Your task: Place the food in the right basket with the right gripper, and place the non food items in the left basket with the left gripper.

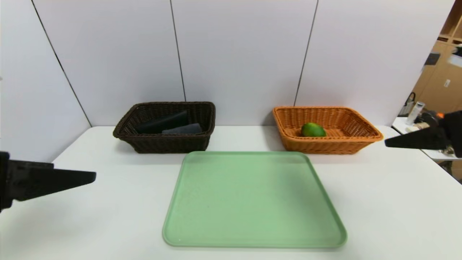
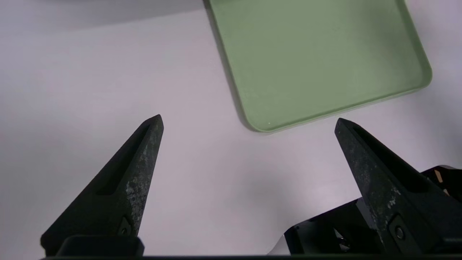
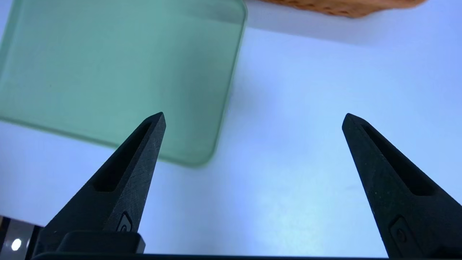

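Observation:
A green citrus fruit [image 1: 313, 129] lies inside the orange-tan right basket [image 1: 361, 139] at the back right. The dark brown left basket [image 1: 162, 144] at the back left holds a flat black pouch [image 1: 162, 122] and a dark grey towel [image 1: 182, 129]; no marker shows. My left gripper [image 2: 249, 122] hovers open over bare table at the front left, far from both baskets, with nothing between its fingers. My right gripper [image 3: 253, 117] is open and empty too, above the table at the right, beside the right basket [image 3: 343, 6].
A flat light-green tray [image 1: 252, 234] lies bare in the middle of the white table [image 1: 397, 202], also seen as the tray [image 2: 317, 65] and tray [image 3: 119, 72]. A white panel wall stands behind the baskets. Shelves and clutter sit off the table's right edge.

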You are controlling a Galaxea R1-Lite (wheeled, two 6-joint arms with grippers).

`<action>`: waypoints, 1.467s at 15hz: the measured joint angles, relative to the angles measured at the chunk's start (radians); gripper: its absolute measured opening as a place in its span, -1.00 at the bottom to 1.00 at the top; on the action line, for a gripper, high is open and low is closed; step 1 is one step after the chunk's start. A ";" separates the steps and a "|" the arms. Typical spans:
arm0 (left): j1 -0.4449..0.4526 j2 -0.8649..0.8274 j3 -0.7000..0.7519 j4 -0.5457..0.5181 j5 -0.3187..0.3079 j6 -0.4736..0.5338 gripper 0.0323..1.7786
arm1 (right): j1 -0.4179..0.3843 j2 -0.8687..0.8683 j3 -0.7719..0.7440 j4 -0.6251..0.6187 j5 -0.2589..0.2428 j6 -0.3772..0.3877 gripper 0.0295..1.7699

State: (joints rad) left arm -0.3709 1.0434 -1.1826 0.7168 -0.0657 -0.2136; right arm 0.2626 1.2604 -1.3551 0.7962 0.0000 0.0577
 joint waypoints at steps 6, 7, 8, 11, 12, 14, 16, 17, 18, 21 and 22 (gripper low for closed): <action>0.161 -0.275 0.239 0.000 0.002 0.039 0.90 | -0.030 -0.419 0.258 0.029 -0.037 -0.030 0.91; 0.194 -0.317 0.272 0.001 0.001 0.047 0.90 | -0.054 -0.481 0.286 0.053 -0.038 -0.049 0.91; 0.227 -0.360 0.306 0.001 -0.002 0.057 0.90 | -0.080 -0.534 0.308 0.073 -0.039 -0.064 0.91; 0.271 -0.482 0.405 0.020 -0.006 0.071 0.90 | -0.145 -0.669 0.367 0.096 -0.039 -0.083 0.91; 0.277 -0.517 0.436 0.029 -0.006 0.072 0.90 | -0.157 -0.706 0.385 0.098 -0.039 -0.084 0.91; 0.291 -0.582 0.492 0.040 -0.006 0.072 0.90 | -0.169 -0.774 0.430 0.105 -0.036 -0.087 0.91; 0.306 -0.631 0.537 0.043 -0.006 0.072 0.90 | -0.176 -0.831 0.484 0.105 -0.028 -0.088 0.91; 0.311 -0.654 0.556 0.042 -0.006 0.072 0.90 | -0.179 -0.855 0.508 0.105 -0.024 -0.090 0.91; 0.316 -0.674 0.572 0.041 -0.006 0.072 0.90 | -0.182 -0.879 0.527 0.105 -0.020 -0.094 0.91; 0.344 -0.738 0.620 0.040 -0.021 0.072 0.90 | -0.196 -0.948 0.565 0.106 -0.018 -0.099 0.91; 0.358 -0.761 0.633 0.041 -0.034 0.072 0.90 | -0.207 -0.968 0.571 0.114 -0.018 -0.100 0.91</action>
State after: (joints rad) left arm -0.0130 0.2828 -0.5494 0.7581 -0.1000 -0.1413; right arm 0.0557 0.2928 -0.7840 0.9100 -0.0183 -0.0428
